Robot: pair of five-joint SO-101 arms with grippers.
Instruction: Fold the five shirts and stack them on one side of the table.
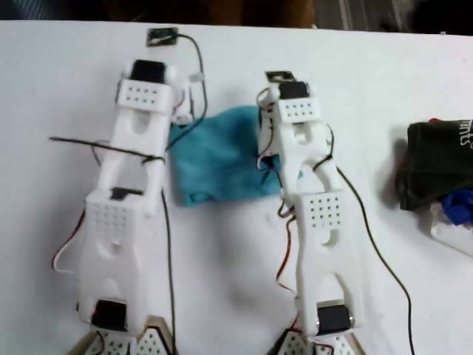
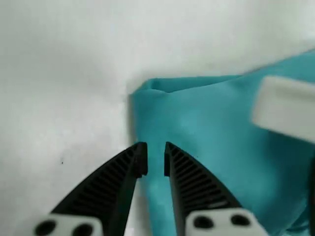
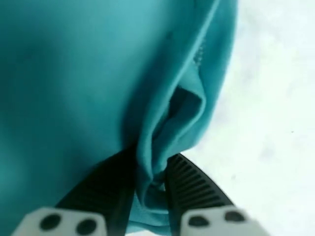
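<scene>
Our right claw [image 3: 150, 184] pinches a teal shirt [image 3: 74, 73] fold; our left claw [image 2: 153, 160], barely spread, holds nothing, so pulling may skew it.

The turquoise shirt [image 1: 218, 159] is plain, while the folded shirt [image 1: 436, 166] is dark green with pale lettering. The counter [image 1: 59, 89] is white. The left arm [image 1: 122, 214] and right arm [image 1: 321, 222] are white with dotted hole grids, and the left fingers [image 2: 189, 182] and right fingers [image 3: 194, 184] are black and ribbed.

Soft matt teal cloth shirt [image 3: 98, 73], smooth white table [image 2: 59, 73]
</scene>
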